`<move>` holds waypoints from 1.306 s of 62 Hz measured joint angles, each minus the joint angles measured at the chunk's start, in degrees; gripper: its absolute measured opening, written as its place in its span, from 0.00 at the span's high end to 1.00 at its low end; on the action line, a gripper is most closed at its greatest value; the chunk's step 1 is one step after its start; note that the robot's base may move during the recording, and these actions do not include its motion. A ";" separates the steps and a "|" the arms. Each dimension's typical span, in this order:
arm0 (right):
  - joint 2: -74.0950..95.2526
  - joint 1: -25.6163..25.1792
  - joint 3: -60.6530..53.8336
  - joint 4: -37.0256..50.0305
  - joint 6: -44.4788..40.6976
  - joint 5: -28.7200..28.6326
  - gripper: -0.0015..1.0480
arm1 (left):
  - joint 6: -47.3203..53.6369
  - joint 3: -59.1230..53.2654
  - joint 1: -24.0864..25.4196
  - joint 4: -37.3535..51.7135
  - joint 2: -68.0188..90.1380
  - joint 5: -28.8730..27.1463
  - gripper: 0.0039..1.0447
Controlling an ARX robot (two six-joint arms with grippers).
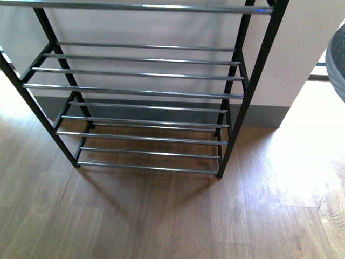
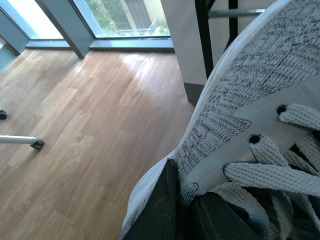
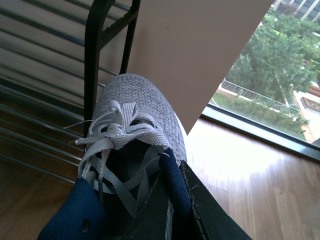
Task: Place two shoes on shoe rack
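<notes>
My left pincer (image 2: pixel 184 189) pinches a grey sneaker (image 2: pixel 240 100) at its laced side. My right pincer (image 3: pixel 172 174) clamps the second sneaker (image 3: pixel 135 105) by its navy collar (image 3: pixel 172 187). Both are held beside the shoe rack (image 1: pixel 140 91), seemingly for lowering sole-first.

**Wooden plank floor** (image 1: pixel 161 226), with a bright sunlit patch at the right. The shoe rack (image 1: pixel 135 91) stands directly on it, close to a pale wall (image 1: pixel 302 48): black end frames joined by tiers of horizontal chrome rods, front feet touching the boards.
</notes>
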 joint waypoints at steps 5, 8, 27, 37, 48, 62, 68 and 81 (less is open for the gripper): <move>0.00 -0.02 0.00 0.00 0.00 0.22 0.99 | 0.00 0.00 0.02 0.00 0.00 0.00 0.99; 0.00 -0.02 0.00 0.00 0.00 0.22 0.99 | 0.00 0.00 0.02 0.00 0.00 0.02 0.99; 0.00 0.00 0.00 0.00 0.00 0.11 0.99 | 0.00 0.02 0.00 0.00 0.00 0.02 0.99; 0.00 -0.02 0.00 0.02 0.00 0.15 0.99 | -0.02 0.02 0.00 0.02 0.00 -0.07 0.99; 0.00 -0.02 0.00 0.00 0.00 0.31 0.99 | 0.00 0.02 0.00 0.00 0.00 0.09 0.99; 0.00 -0.02 0.00 0.00 0.00 0.39 0.99 | 0.00 0.02 0.00 0.00 0.00 0.24 0.99; 0.00 -0.02 0.00 0.00 0.00 0.39 0.99 | 0.00 0.02 0.00 0.00 0.00 0.24 0.99; 0.28 -0.09 -0.13 -0.02 0.00 0.52 0.99 | 0.00 -0.04 0.00 0.00 0.37 0.92 0.99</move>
